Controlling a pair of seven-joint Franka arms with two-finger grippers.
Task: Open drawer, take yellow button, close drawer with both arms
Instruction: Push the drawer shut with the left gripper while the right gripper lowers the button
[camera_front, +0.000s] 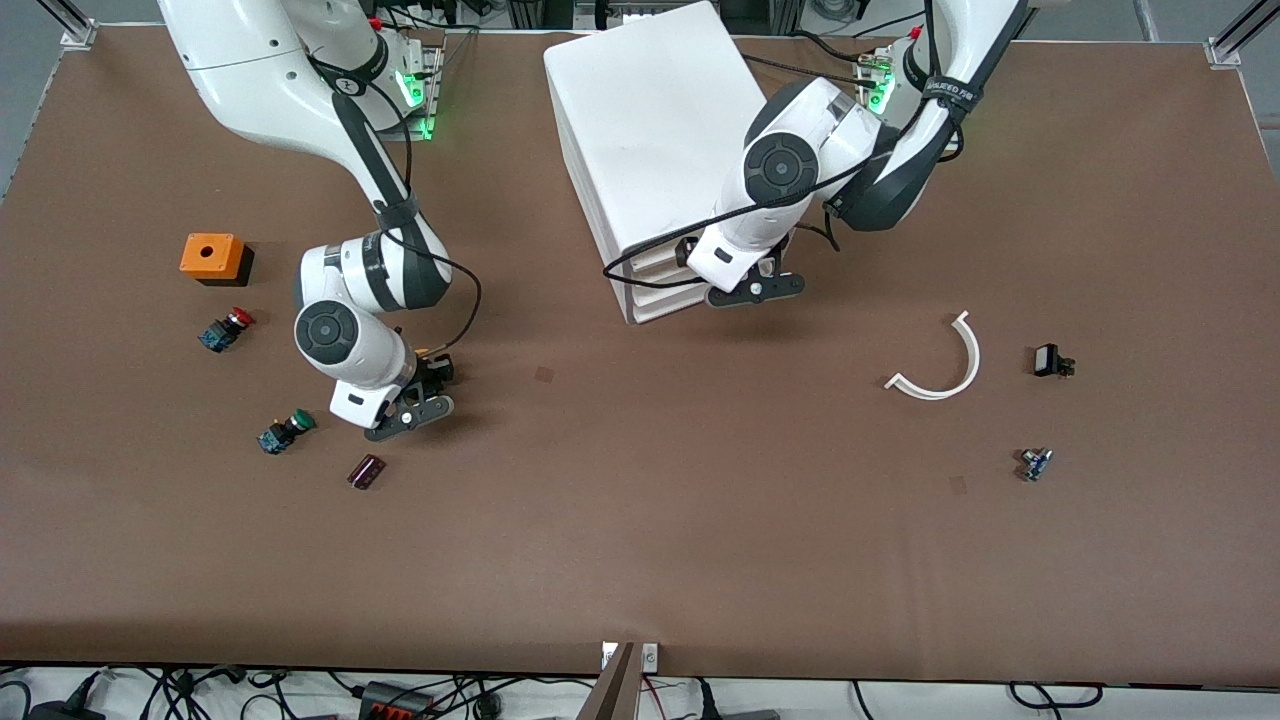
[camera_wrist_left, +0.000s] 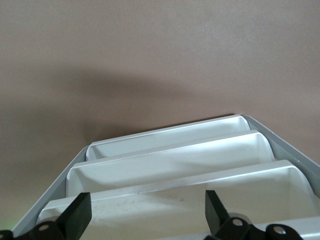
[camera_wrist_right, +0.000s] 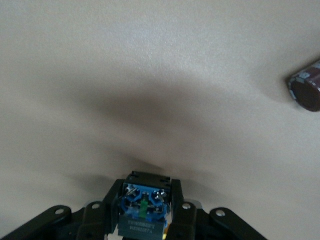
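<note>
Two robot arms at a brown desk (camera_front: 640, 520).
Right gripper (camera_wrist_right: 145, 220), over the desk near a green-capped button (camera_front: 285, 432), has fingers (camera_wrist_right: 97, 220) clamped on another button (camera_wrist_right: 144, 207); left gripper (camera_wrist_left: 145, 212), fingers (camera_wrist_left: 77, 212) apart, hangs at the cabinet's (camera_front: 650, 140) drawer (camera_wrist_left: 200, 195).

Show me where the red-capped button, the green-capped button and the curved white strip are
red-capped button (camera_front: 226, 329), front view, on its body next to the red cap
green-capped button (camera_front: 284, 432), front view, on its middle below the green cap
curved white strip (camera_front: 968, 355), front view, on the bend of the arc
</note>
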